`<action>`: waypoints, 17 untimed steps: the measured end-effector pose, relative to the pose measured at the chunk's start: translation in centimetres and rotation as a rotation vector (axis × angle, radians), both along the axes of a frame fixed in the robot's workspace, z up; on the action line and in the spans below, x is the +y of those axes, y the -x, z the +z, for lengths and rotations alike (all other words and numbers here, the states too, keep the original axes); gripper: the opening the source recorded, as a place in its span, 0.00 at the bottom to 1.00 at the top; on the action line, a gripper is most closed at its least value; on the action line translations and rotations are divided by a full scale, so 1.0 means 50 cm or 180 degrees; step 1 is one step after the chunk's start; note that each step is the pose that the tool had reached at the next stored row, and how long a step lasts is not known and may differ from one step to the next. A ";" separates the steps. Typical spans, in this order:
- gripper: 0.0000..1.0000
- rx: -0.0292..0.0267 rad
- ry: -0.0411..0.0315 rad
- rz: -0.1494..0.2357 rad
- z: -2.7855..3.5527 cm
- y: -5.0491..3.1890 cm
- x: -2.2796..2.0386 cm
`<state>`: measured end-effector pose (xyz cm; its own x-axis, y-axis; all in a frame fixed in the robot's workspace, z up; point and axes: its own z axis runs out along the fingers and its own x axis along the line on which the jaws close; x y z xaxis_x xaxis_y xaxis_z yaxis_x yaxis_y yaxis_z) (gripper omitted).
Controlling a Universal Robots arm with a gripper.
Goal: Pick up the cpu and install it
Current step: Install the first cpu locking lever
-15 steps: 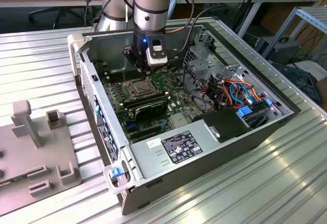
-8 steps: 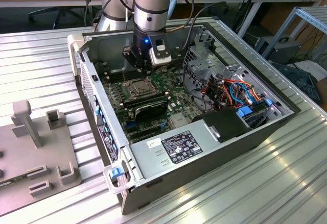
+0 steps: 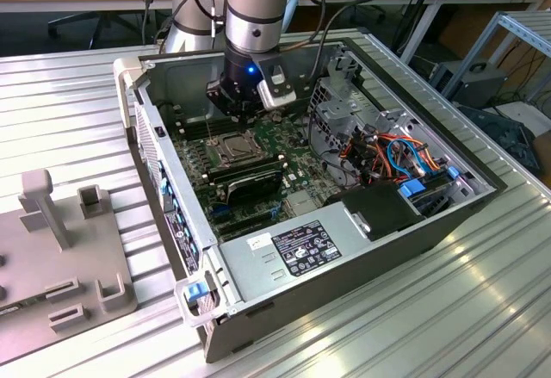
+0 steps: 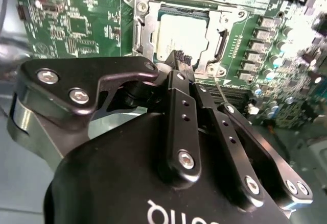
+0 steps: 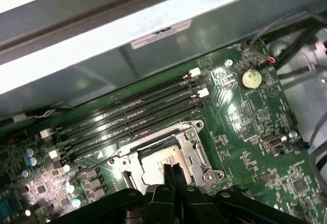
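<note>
The cpu (image 4: 180, 30) is a silver square lying flat in its metal socket frame (image 4: 139, 30) on the green motherboard (image 5: 245, 132) inside the open computer case (image 3: 172, 189). My gripper (image 4: 181, 58) hangs just above it with its two black fingers pressed together and nothing between them. In the first wrist view the gripper (image 5: 171, 169) overlaps the near edge of the cpu (image 5: 153, 162). In the exterior view the gripper (image 3: 234, 113) sits over the socket with the cpu (image 3: 230, 146).
Memory slots (image 5: 127, 122) run beside the socket toward the case wall. A coin cell (image 5: 250, 77) sits further along the board. A black card (image 3: 245, 176), the power supply (image 3: 293, 253) and coloured cables (image 3: 387, 150) crowd the case. A grey fixture (image 3: 60, 257) stands at the exterior view's left.
</note>
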<state>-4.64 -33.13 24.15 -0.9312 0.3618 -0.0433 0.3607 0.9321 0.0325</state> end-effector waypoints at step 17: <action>0.11 0.0000 0.0001 0.1085 0.000 0.000 0.0000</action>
<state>-4.64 -33.13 24.13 -0.9986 0.0297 -0.0433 0.0283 0.9991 0.0323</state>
